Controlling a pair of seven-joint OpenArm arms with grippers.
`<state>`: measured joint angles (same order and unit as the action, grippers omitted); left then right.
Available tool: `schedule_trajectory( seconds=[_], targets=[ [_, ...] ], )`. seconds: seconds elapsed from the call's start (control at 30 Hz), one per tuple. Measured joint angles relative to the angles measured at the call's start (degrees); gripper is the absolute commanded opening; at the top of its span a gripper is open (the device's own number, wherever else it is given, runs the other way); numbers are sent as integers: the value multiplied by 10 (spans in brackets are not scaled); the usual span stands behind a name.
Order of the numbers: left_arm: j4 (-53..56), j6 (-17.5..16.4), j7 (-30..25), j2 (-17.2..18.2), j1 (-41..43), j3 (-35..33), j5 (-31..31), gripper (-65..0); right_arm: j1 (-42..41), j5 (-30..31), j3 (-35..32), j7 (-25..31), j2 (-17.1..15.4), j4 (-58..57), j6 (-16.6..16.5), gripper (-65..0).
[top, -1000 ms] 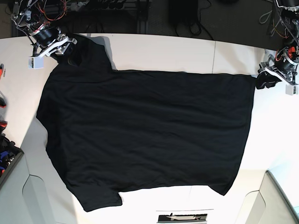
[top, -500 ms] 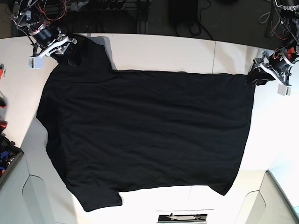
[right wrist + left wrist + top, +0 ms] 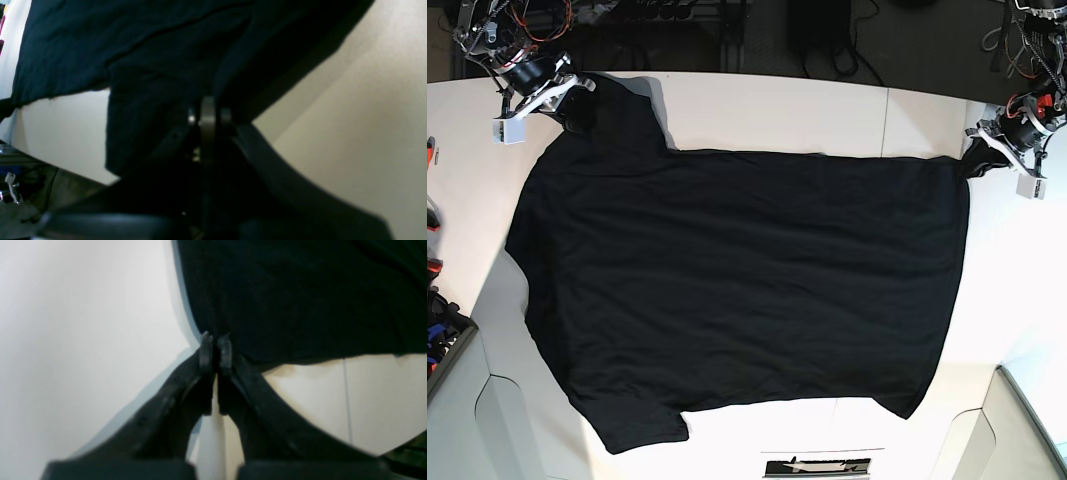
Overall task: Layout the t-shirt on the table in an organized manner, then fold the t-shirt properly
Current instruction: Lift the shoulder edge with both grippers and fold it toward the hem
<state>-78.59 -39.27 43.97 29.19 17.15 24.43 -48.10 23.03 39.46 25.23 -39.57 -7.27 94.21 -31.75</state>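
Across the white counter (image 3: 777,110) the black t-shirt (image 3: 737,280) lies spread nearly flat, sleeves toward the base view's left, hem toward its right. At the far hem corner the left pincer (image 3: 215,351) is closed, pinching the cloth's edge. At the far sleeve the right pincer (image 3: 207,116) is likewise clamped on fabric, lifting it slightly off the surface.
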Motion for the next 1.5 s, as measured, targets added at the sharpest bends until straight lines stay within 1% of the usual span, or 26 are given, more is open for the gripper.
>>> schedule_trajectory(
  seconds=[0.13,0.27,0.33,0.5,0.57,0.67,0.77,0.83,0.97,1.1,1.23,1.33,1.37,1.4,1.43,1.47,1.5],
  targets=[
    [-24,2,14,2,2,7,3,-650,2,-7,7,-17,2,31,2,-650],
    [-55,2,10,2,1,63,-2,-650,3,-3,43,-14,3,78,3,-650],
    [-58,0,11,7,-3,79,-3,-650,-15,0,62,-12,1,90,3,-650],
    [-58,0,-1,26,-10,70,-4,-650,-83,-3,70,-12,-2,82,0,-650],
    [-58,-1,-9,24,-9,59,4,-650,-110,-4,70,-13,-2,71,-1,-650],
    [-56,-2,-40,21,-21,38,39,-650,-161,-34,70,-14,-2,46,0,-650],
    [-39,-4,-51,23,-64,13,65,-650,-209,-52,70,-12,-2,10,-1,-650],
    [-17,-4,-55,27,-100,-15,70,-650,-232,-54,70,-10,-1,-18,0,-650],
    [47,-5,-55,30,-182,-77,96,-650,-273,-63,71,-5,-2,-71,2,-650],
    [128,-6,-85,31,-256,-123,125,-650,-318,-95,70,14,-2,-122,-1,-650],
    [211,-5,-89,30,-306,-145,134,-650,-345,-108,71,18,-2,-177,2,-650],
    [248,-5,-91,30,-327,-150,129,-650,-362,-108,71,19,-3,-207,2,-650],
    [254,-4,-91,31,-330,-150,127,-632,-365,-108,71,20,-4,-211,2,-650],
    [255,-4,-92,30,-330,-150,127,-575,-366,-108,71,21,-3,-213,2,-650],
    [255,-4,-93,30,-330,-150,126,-507,-366,-108,71,21,-3,-213,2,-566],
    [255,-4,-93,30,-330,-150,126,-441,-365,-108,71,21,-3,-213,2,-453],
    [255,-4,-93,30,-330,-150,126,-386,-365,-109,71,21,-4,-214,2,-361]
  ],
)
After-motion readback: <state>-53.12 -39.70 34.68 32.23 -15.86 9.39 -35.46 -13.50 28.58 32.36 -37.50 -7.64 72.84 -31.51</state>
